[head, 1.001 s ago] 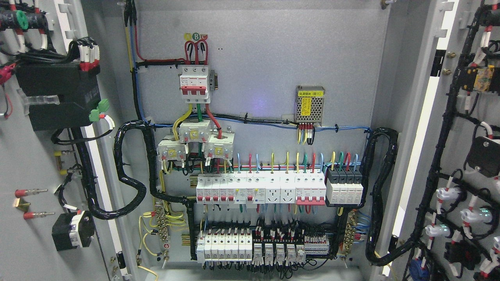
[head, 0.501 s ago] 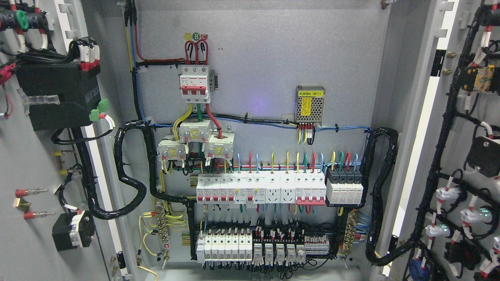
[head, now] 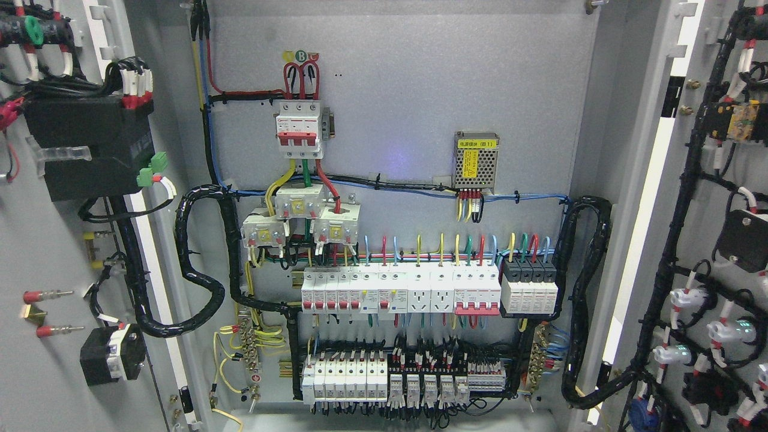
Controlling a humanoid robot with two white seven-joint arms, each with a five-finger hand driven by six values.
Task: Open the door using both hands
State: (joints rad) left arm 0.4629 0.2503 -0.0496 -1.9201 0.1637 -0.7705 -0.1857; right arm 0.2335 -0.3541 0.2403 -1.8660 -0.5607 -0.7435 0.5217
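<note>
- Neither of my hands shows in the head view; whether their fingers are apart or together I cannot tell, so places are given by the view.
- Left door (head: 54,252) and right door (head: 720,180) both swung wide, grey painted metal, inner faces toward me.
- Cabinet (head: 408,90) holds a flat matte grey back panel.
- On it: white three-pole breaker (head: 298,129) with red levers, perforated metal power supply (head: 476,159), row of white boxy breakers (head: 399,291).
- Ribbed black conduit (head: 201,264) loops glossy at left; thin coloured wires run between parts.
</note>
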